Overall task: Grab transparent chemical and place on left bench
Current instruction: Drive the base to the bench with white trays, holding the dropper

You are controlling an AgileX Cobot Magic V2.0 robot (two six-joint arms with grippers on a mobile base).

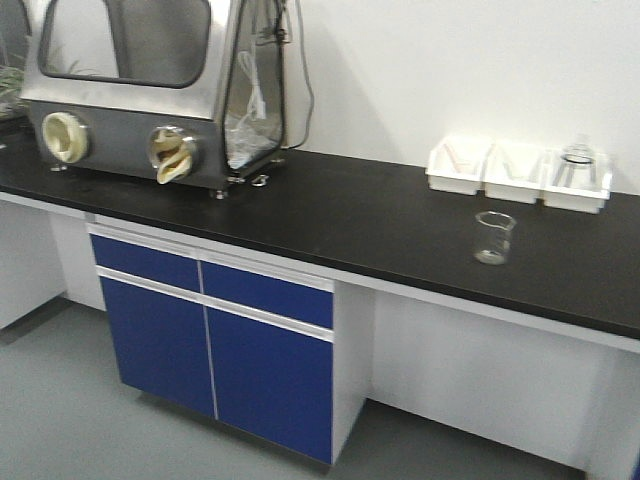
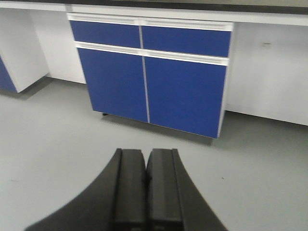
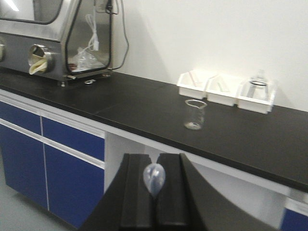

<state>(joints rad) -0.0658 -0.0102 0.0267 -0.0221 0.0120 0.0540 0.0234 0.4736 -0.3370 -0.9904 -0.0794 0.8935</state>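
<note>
The beaker (image 1: 494, 238) stands upright on the black bench (image 1: 350, 215), its long axis vertical and its mouth up, just in front of the white trays (image 1: 515, 175) and well apart from the glove box (image 1: 130, 100) at the far end. From my right gripper (image 3: 155, 161) it lies ahead, lower, and a little to the right, with the bench edge between us. The right arm is plainly the nearer one. My left gripper (image 2: 146, 154) hangs low and looks at the blue cabinet (image 2: 149, 82) and the grey floor, with only a sliver of benchtop along the top of its view. Its pads are pressed together with nothing between them. My right pads are drawn in narrow too, and a small clear bulb (image 3: 154, 179) sits in the seam between them (it looks like the squeeze end of a dropper, though I cannot tell for sure, nor see any stem below it). I cannot make out whether the beaker holds liquid; the glass is faint against the black. As I judge it, any reach for the beaker belongs to the right arm: go forward over the bench edge and down, then come in level from the side, so the pads meet the upright wall squarely rather than tipping it toward the trays.
</note>
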